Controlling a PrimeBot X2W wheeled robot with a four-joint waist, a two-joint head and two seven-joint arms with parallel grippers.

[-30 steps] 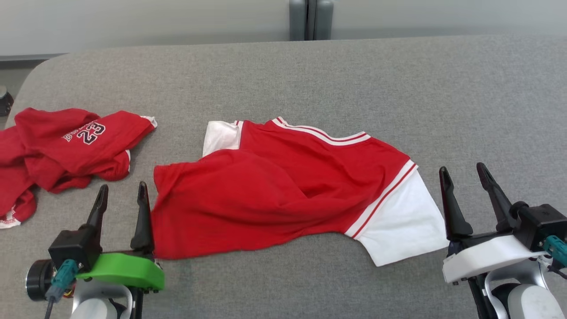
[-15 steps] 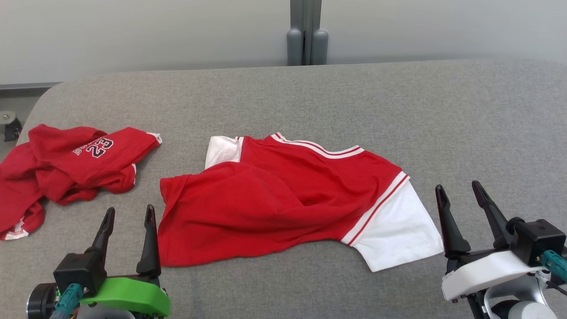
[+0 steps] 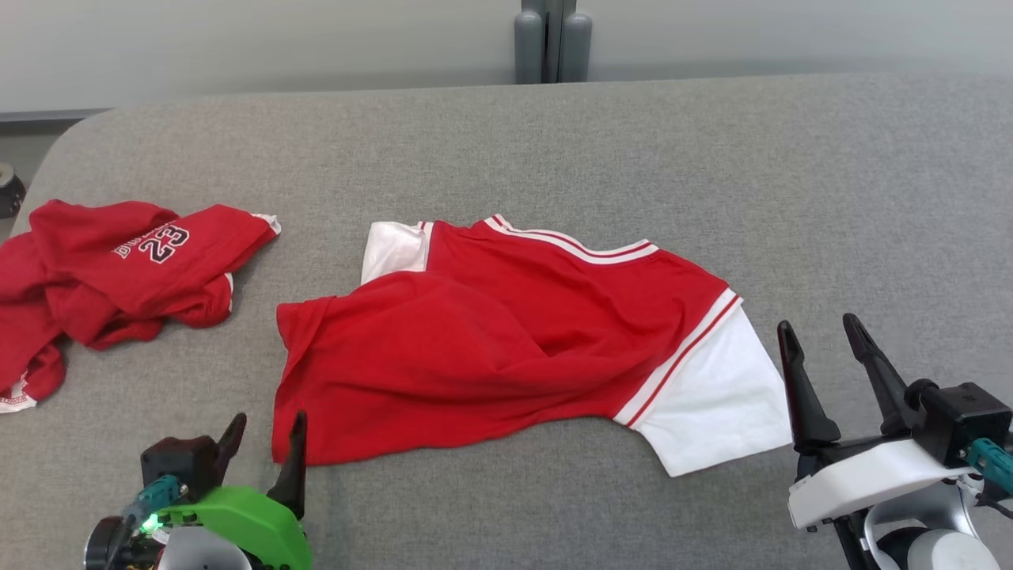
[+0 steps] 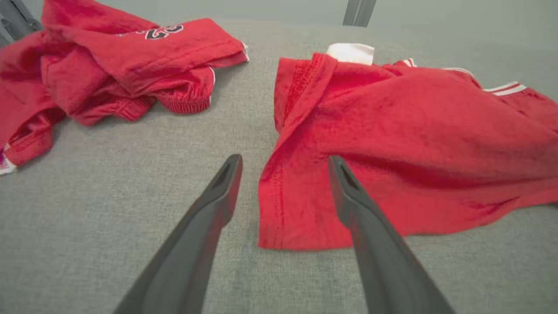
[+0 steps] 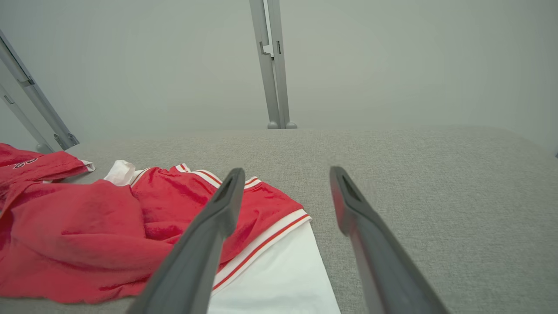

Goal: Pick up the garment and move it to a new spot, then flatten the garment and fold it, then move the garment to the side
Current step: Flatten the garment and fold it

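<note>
The garment [image 3: 491,348] is a red shirt with white sleeves, lying spread and rumpled mid-table. Its far left corner is folded over. My left gripper [image 3: 267,423] is open at the near left corner, with nothing between its fingers. In the left wrist view the left gripper [image 4: 284,161] straddles the hem of the garment [image 4: 392,144] just above the cloth. My right gripper [image 3: 817,324] is open and empty, to the right of the white sleeve [image 3: 712,404]. In the right wrist view the right gripper [image 5: 286,171] points past the garment [image 5: 87,235] over bare table.
A second red garment [image 3: 119,269] printed with "23" lies bunched at the left of the grey fabric table [image 3: 791,174]; it also appears in the left wrist view [image 4: 109,65]. Grey posts [image 3: 552,39] stand behind the far edge. The table's left corner is rounded.
The head camera has shifted. My left gripper has tipped down and moved right, closer to the garment's near left corner. The right gripper has barely moved, and the garment lies as before.
</note>
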